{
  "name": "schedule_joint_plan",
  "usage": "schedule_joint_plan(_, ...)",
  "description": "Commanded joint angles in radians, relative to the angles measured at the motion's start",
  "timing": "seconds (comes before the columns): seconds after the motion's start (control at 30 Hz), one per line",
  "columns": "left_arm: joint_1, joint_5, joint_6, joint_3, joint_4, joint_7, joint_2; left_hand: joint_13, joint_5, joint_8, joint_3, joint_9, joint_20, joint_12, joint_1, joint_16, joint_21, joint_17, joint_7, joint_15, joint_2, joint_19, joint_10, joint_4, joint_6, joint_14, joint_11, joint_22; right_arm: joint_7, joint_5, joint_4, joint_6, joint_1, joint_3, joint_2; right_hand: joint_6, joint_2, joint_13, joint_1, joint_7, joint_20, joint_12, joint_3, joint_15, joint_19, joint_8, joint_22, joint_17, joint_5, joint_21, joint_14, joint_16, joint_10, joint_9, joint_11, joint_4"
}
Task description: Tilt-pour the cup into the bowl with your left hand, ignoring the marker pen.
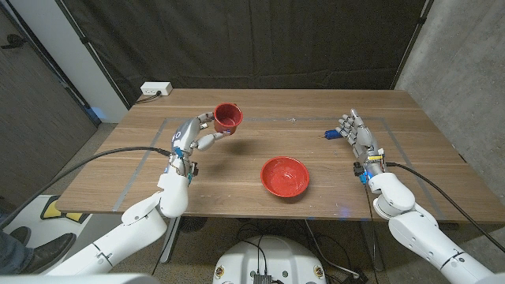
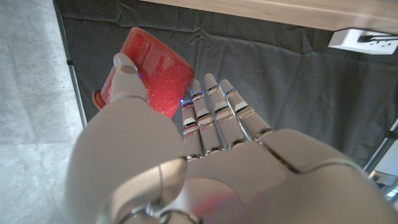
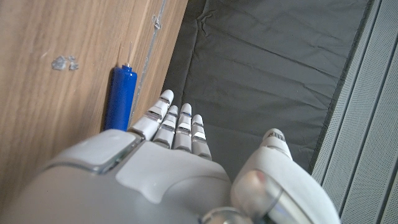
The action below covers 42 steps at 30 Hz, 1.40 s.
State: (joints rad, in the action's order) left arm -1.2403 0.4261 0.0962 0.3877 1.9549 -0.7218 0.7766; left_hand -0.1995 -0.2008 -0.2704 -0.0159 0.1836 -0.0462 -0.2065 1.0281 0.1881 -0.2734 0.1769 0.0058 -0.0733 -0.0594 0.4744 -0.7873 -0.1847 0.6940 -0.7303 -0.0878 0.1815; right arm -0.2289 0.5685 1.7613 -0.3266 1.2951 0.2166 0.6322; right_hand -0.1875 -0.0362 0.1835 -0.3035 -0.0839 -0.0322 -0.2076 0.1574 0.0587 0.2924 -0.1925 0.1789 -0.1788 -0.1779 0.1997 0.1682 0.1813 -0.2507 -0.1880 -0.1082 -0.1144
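My left hand (image 1: 196, 136) holds a red cup (image 1: 228, 117) up off the table at the left of the head view, thumb and fingers around its side. In the left wrist view the cup (image 2: 152, 68) sits between the thumb and the fingers (image 2: 214, 115). A red bowl (image 1: 285, 176) stands on the wooden table (image 1: 142, 170) near the front middle, to the right of the cup and closer to me. My right hand (image 1: 357, 136) stands at the right with its fingers apart, holding nothing. A blue marker pen (image 3: 120, 96) lies near its fingers; in the head view the marker pen (image 1: 331, 133) shows to their left.
A white power strip (image 1: 155, 90) sits at the table's far left corner. Dark curtain hangs behind the table. Tape lines mark the tabletop. A person's shoes (image 1: 31, 251) show on the floor at the lower left.
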Motion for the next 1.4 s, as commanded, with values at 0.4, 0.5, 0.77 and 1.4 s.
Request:
schedule_joint_plan(0.4,0.08,0.211,-0.055,0.088,-0.001,0.047,0.027,0.0,0.0,0.01,-0.144,0.006,-0.057,0.005,0.098,-0.002,0.006,0.002,-0.062,-0.096,-0.097,-0.003,-0.047,0.138,0.169,0.009,-0.053,0.002,-0.009,-0.015,0.022,-0.063,0.054,-0.049,-0.002,-0.01,-0.006,0.004,-0.002,0.002,0.0,-0.008,-0.005,-0.004,0.006,-0.005,0.004,-0.003,-0.007,0.002,0.004,0.004,-0.007,-0.003,0.002,-0.002)
schedule_joint_plan(0.5,0.078,0.228,-0.057,0.09,0.006,0.048,0.03,0.0,0.0,0.011,-0.145,0.006,-0.057,0.006,0.098,-0.001,0.007,0.002,-0.063,-0.098,-0.097,-0.004,-0.048,0.138,0.17,0.009,-0.056,0.002,-0.004,-0.016,0.019,-0.067,0.051,-0.05,-0.005,-0.011,-0.007,0.004,-0.002,0.002,0.0,-0.008,-0.005,-0.004,0.006,-0.005,0.004,-0.003,-0.007,0.002,0.003,0.004,-0.007,-0.003,0.001,-0.002)
schedule_joint_plan(0.77,0.048,0.27,-0.043,0.078,0.045,0.051,0.052,-0.001,0.0,0.013,-0.148,0.007,-0.058,0.006,0.098,-0.002,0.009,0.002,-0.064,-0.097,-0.096,-0.003,-0.049,0.14,0.174,0.011,-0.055,0.002,0.021,-0.011,0.002,-0.064,0.023,-0.04,-0.007,-0.011,-0.007,0.004,-0.003,0.002,0.0,-0.009,-0.005,-0.004,0.005,-0.005,0.004,-0.003,-0.007,0.002,0.003,0.004,-0.009,-0.003,0.001,-0.002)
schedule_joint_plan(1.4,0.023,0.4,-0.037,0.067,0.083,0.029,0.094,-0.001,0.002,0.02,-0.152,0.007,-0.058,0.008,0.097,-0.001,0.016,0.002,-0.067,-0.102,-0.092,-0.005,-0.049,0.143,0.179,0.012,-0.063,0.002,0.059,-0.004,-0.029,-0.052,-0.038,-0.012,-0.009,-0.011,-0.007,0.004,-0.002,0.004,-0.001,-0.008,-0.006,-0.004,0.005,-0.005,0.004,-0.003,-0.007,0.002,0.004,0.004,-0.009,-0.003,0.001,-0.002)
